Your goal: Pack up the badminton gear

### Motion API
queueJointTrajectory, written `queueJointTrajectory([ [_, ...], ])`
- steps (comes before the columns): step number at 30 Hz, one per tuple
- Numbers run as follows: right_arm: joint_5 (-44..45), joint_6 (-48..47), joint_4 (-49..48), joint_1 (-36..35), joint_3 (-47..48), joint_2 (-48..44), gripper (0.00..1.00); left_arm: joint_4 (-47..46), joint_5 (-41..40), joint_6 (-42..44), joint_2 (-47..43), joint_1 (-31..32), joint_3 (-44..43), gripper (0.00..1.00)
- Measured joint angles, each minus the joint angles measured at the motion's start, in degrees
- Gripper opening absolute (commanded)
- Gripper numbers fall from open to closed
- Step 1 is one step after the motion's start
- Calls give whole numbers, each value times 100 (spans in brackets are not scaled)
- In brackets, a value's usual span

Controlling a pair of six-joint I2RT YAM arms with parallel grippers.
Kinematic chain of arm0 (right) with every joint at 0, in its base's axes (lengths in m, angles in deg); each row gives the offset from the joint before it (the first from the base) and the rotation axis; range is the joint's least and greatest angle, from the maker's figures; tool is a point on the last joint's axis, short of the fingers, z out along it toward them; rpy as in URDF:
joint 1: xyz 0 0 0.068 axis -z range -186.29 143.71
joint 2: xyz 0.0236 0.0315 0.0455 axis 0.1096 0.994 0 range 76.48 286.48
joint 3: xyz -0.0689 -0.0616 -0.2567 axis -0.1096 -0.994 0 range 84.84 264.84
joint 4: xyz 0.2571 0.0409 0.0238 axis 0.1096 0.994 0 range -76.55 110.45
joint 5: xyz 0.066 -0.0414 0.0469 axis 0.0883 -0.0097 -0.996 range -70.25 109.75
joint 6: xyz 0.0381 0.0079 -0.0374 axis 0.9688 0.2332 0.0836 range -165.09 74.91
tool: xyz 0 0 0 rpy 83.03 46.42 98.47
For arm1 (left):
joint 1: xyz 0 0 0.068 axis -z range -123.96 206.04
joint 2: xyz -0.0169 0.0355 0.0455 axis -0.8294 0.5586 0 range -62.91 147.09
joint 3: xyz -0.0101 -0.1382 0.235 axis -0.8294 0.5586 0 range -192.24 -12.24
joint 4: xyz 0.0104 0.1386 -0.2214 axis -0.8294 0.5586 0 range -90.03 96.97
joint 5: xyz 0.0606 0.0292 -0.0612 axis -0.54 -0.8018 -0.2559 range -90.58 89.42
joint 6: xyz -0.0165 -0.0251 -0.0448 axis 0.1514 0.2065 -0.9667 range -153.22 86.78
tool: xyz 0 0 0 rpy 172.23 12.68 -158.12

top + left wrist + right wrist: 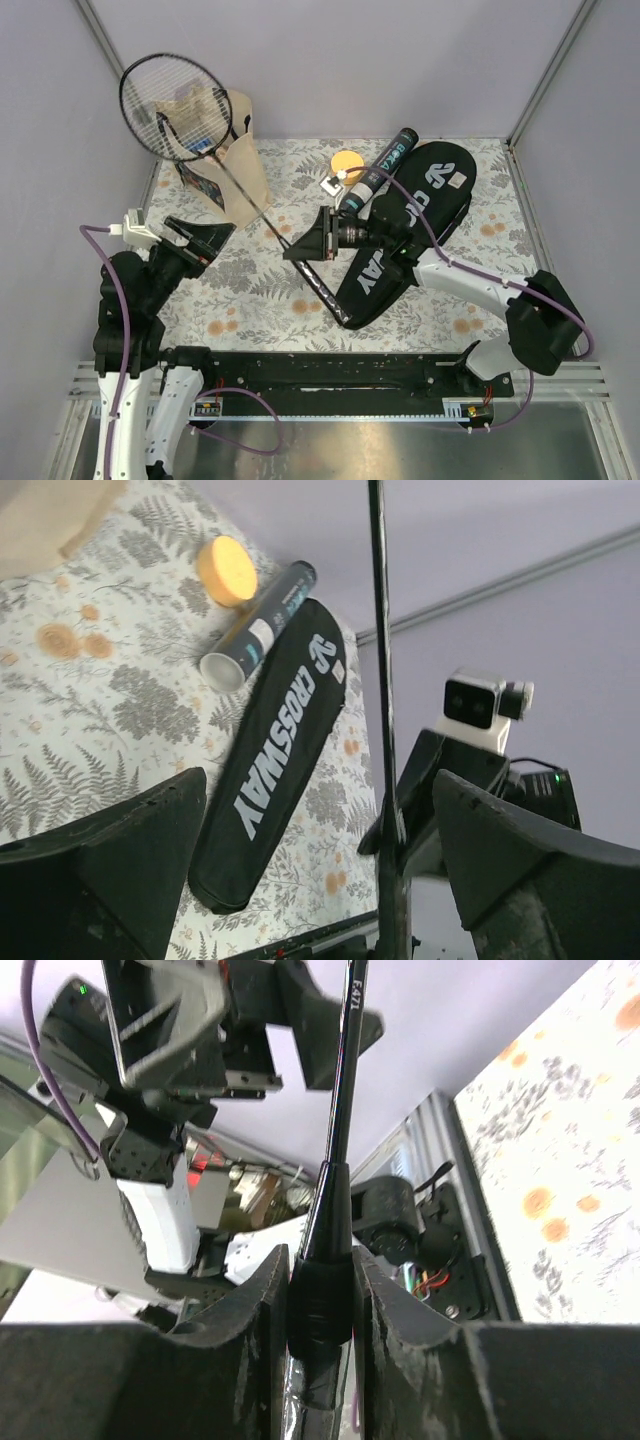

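Note:
A thin black racket (160,100) is held in the air with its head at the far left, above the tote bag. My right gripper (308,246) is shut on the racket's handle top (320,1305), and the shaft (342,1080) rises from between its fingers. My left gripper (203,240) is open and empty, left of the shaft (378,630), which crosses ahead of its fingers (110,850). The black "CROSSWAY" cover (425,215) lies flat under the right arm and also shows in the left wrist view (285,750). The black lettered tube (385,165) lies beside it. No shuttlecocks or second racket are in view.
A beige tote bag (240,160) stands at the far left behind the racket head. A round orange lid (347,162) lies by the tube's open end (222,670). Grey walls close in the back and sides. The arm-base rail (330,375) runs along the near edge.

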Motion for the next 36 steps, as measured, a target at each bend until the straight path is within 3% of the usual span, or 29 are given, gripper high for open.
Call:
queueJointTrajectory([
  [8,728,46,260,940,-348,-894,0,-785,387,273,46,55,439,91],
  [13,1814,-372,1508,1147,-822,-2114,0,-848,166,481,404,417,946,89],
  [18,3198,-868,2911,1137,-1309,-3289,0,-966,-1003,852,1163,2107,887,88],
  [21,4004,-979,3764,1137,-1572,-3742,0,-1110,-1845,1121,1923,3373,654,88],
  [25,5014,-935,5014,1137,-1976,-4343,0,-1534,-2621,1484,3084,4548,337,87],
  [31,6118,-535,6730,1139,-2415,-5571,0,-2159,-3246,2334,5025,5834,-452,85],
  [36,6544,-39,7860,1139,-2535,-6349,0,-2507,-3447,3034,6255,6531,-1010,84],
])
